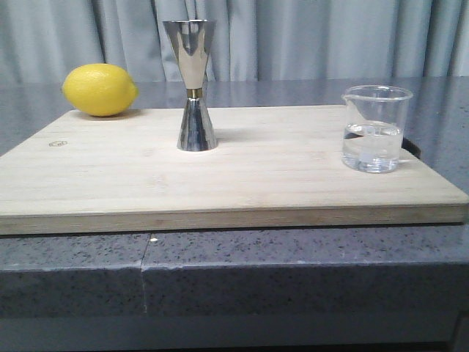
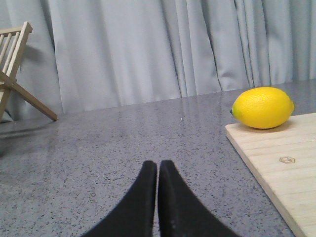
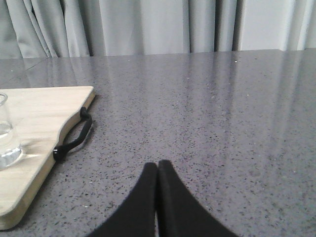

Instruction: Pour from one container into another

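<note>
A small clear glass beaker (image 1: pixel 374 129) with some clear liquid stands on the right of the wooden board (image 1: pixel 278 176); its edge also shows in the right wrist view (image 3: pixel 6 133). A tall steel hourglass jigger (image 1: pixel 193 85) stands upright left of the board's middle. My left gripper (image 2: pixel 157 165) is shut with nothing in it, low over the grey counter left of the board. My right gripper (image 3: pixel 157 165) is shut and empty, over the counter right of the board. Neither gripper shows in the front view.
A yellow lemon (image 1: pixel 100 89) lies on the board's far left corner (image 2: pixel 262 107). A black strap handle (image 3: pixel 74 138) hangs at the board's right end. A wooden rack (image 2: pixel 15 69) stands far left on the counter. Grey curtains hang behind.
</note>
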Available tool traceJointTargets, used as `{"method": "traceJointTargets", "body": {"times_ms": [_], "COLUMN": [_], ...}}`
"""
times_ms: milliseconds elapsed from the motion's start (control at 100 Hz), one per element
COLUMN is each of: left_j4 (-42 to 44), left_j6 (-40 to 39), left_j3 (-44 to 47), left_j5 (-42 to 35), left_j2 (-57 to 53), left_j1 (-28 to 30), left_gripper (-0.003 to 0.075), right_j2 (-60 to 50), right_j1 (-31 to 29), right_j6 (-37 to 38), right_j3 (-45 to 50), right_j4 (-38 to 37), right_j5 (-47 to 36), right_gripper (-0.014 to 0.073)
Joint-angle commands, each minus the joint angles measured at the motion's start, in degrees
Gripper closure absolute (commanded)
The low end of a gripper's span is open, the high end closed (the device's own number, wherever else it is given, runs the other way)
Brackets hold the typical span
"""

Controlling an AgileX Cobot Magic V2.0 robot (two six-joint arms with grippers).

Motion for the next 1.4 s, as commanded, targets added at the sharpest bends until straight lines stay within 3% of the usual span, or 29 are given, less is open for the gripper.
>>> {"method": "traceJointTargets", "body": {"times_ms": [0,1170,1390], "left_j4": [-0.05,-0.05,-4.65], "left_j6": [-0.32,-0.32,-0.32], "left_j3": [2.04,2.04,0.33], "left_j5": [-4.13,-5.94,-8.50], "left_j2": [-1.44,-1.44,-1.44], "left_j1": [0.10,0.10,0.10], "left_gripper": [0.0739,0.0739,0.0739], "right_j2": [-1.04,-1.04,-1.04], "right_j1": [0.00,0.00,0.00], "right_j6": [-0.57,-0.47,-0.21], "right_j3": [1.48,1.48,-0.70], "right_j4": [-0.81,-5.54,6.69], "right_j5": [-4.56,-6.51,-8.90], "right_gripper": [0.0669,0.0669,0.0669]}}
